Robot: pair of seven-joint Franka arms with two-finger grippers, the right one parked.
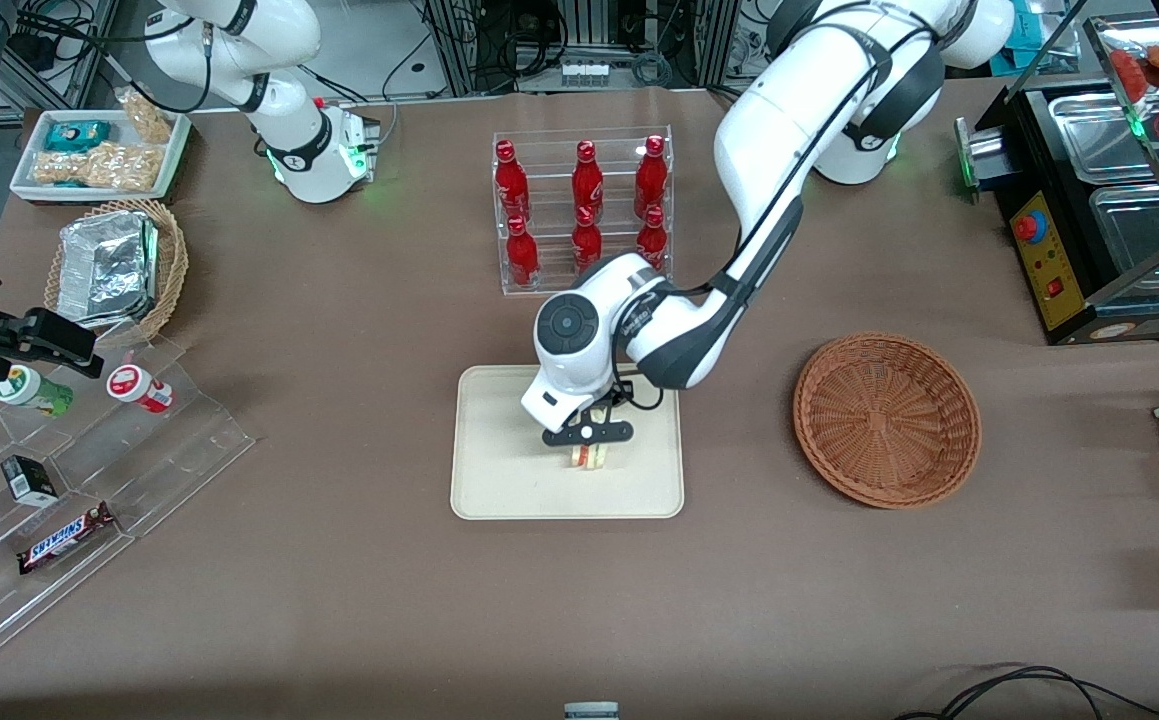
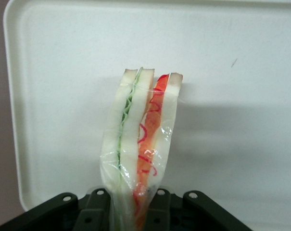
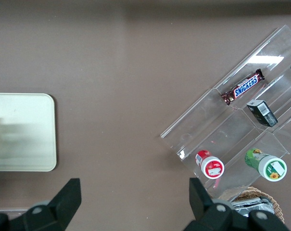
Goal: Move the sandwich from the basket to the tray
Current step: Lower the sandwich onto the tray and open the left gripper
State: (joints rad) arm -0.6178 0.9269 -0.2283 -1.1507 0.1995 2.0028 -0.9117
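Gripper (image 1: 588,447) low over the cream tray (image 1: 499,480), pinching the wrapped sandwich (image 1: 588,458) (green and red-orange filling edge-on) (image 2: 141,139) between its fingers. Wedge upright above tray middle. Reddish-brown wicker basket (image 1: 887,420) well apart, toward working arm's end.

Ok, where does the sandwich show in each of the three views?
Front view: sandwich under the gripper, over the tray.
Left wrist view: sandwich fills the middle, held by the gripper, tray beneath.
Right wrist view: not in it.
Shared landmark: the tray.
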